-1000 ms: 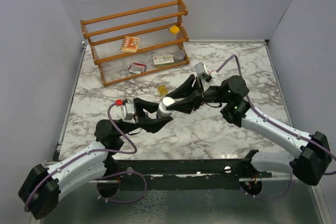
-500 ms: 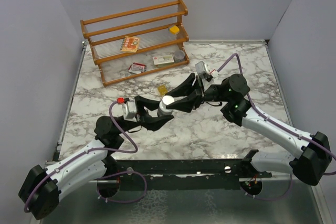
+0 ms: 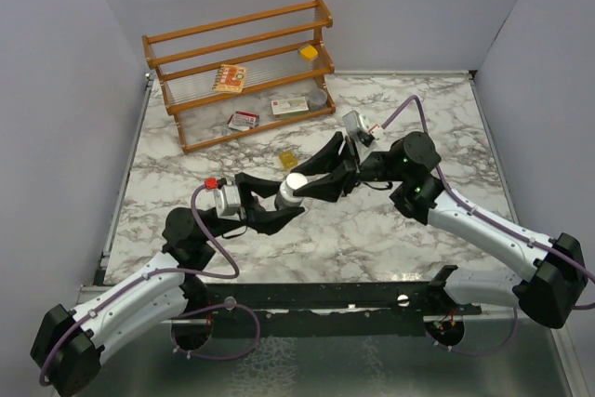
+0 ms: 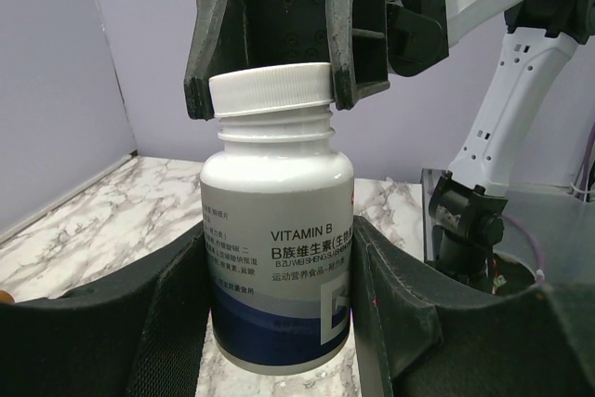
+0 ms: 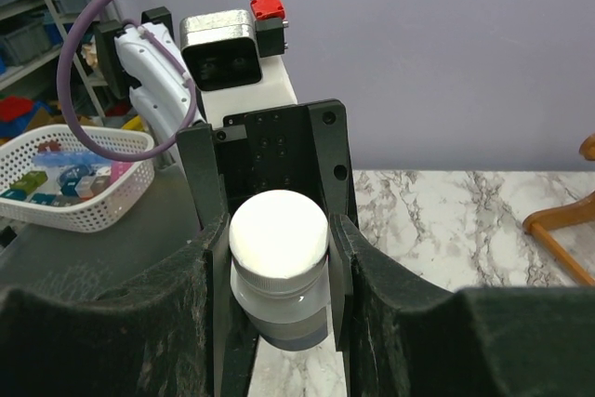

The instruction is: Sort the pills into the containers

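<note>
The pill bottle (image 4: 277,258) is opaque, so no pills can be seen in it. In the left wrist view its base shows just above the bottom of the frame and its lower sides are hidden behind the left fingers (image 4: 177,323). The small print on the label is too fine to read. In the right wrist view the cap (image 5: 278,234) covers only part of the body. In the top view the bottle (image 3: 294,185) shows only as a white dot at mid-frame, held above the marble counter (image 3: 372,230).

It is a white cylinder with a dark blue band low down, labelled "VITAMIN B", and has a ribbed white cap (image 4: 271,90). The neck ring is bare just under the cap. Whether the cap is screwed tight or loose cannot be told.

The left fingers pinch the bottle's body from both sides. The right fingers (image 4: 209,34), coming from the top of that frame, pinch the cap on both sides. The right wrist view shows the same grip, with the right fingers (image 5: 346,258) touching the cap.

Just above the bottle in the top view lies a small yellow object (image 3: 288,160), too small to identify. A wooden rack (image 3: 242,72) stands at upper left, holding printed boxes (image 3: 230,77) and a yellow cube (image 3: 308,51).
</note>
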Robot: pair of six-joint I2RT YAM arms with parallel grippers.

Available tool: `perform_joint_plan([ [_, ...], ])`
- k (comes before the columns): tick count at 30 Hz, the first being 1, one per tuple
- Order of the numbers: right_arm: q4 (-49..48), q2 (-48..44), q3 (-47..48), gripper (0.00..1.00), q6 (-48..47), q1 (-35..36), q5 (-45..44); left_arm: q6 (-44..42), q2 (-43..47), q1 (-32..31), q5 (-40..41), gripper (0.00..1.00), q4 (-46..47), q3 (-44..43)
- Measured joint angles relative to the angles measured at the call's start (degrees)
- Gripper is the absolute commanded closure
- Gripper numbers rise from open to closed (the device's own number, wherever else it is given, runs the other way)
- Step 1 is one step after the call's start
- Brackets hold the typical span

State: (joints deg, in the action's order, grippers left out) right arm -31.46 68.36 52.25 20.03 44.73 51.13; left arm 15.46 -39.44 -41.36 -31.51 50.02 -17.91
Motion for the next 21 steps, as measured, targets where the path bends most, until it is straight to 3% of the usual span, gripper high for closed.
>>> perform_joint_plan([
  [21,1.1,-1.7,0.0,0.99,-0.7,0.4,-0.6,-1.3,3.3,0.0,0.1,1.00,-1.7,0.0],
])
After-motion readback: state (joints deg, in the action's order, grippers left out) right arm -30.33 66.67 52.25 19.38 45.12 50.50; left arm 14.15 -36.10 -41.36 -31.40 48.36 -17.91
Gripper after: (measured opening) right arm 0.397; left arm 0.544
